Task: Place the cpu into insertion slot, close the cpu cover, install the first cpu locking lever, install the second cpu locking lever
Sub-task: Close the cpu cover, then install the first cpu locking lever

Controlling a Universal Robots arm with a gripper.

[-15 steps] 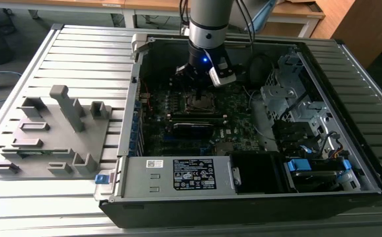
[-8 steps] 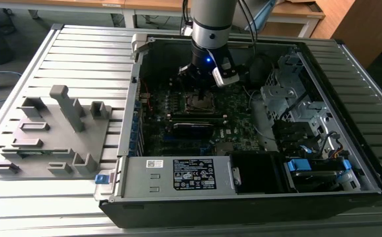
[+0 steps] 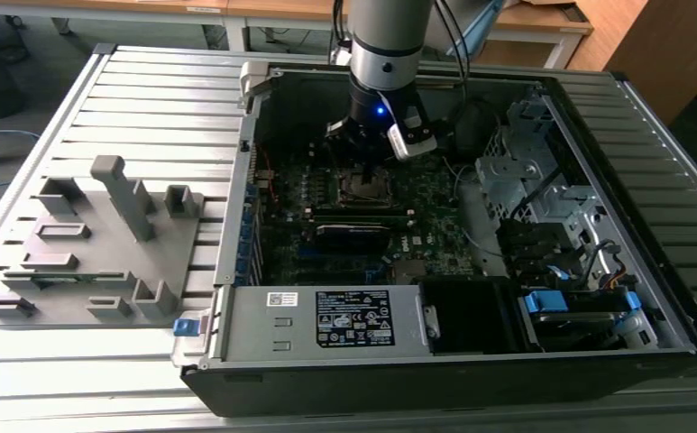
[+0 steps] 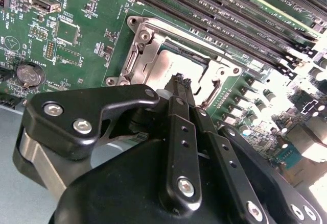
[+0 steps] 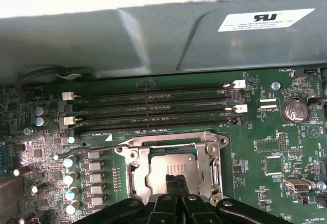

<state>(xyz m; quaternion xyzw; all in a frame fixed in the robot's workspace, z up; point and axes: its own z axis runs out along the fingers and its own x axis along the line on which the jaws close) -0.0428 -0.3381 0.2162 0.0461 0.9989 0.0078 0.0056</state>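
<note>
gripper: I read it narrow, tips pressed together.
cpu: right under those tips, framed by the flat cpu cover.

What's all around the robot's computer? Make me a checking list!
Surface: slatted metal table holding an open computer case.
Job's things: cpu on the motherboard, with the cpu cover lying flat around it.
Clutter: grey holder tray beside the case, at the exterior view's left.
Grippers: gripper shut, tips right over the cpu.
Cables: black cables inside the case.
Surroundings: wooden desks behind the table.
</note>
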